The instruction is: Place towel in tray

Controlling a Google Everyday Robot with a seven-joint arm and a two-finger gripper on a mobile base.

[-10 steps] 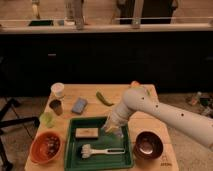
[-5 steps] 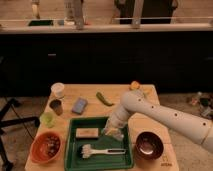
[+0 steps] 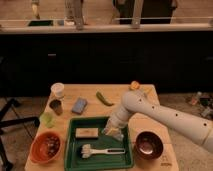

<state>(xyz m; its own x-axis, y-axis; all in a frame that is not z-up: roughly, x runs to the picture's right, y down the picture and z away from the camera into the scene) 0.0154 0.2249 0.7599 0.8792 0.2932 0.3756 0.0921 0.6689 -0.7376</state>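
The green tray (image 3: 71,159) lies at the front middle of the wooden table. My gripper (image 3: 114,126) comes in from the right on a white arm and hangs over the tray's right half. It is opening over a pale bunched towel (image 3: 113,133), which lies under it on the tray floor. The fingers themselves show below the wrist, spread apart.
In the tray lie a beige sponge (image 3: 86,132) and a white brush (image 3: 100,150). Around it are an orange bowl (image 3: 46,146), a brown bowl (image 3: 148,145), a blue cloth (image 3: 79,105), a green pepper (image 3: 104,98), an orange (image 3: 134,85), a white cup (image 3: 58,90) and a metal cup (image 3: 55,106).
The arm has sunk slightly, bringing the towel lower into the tray.
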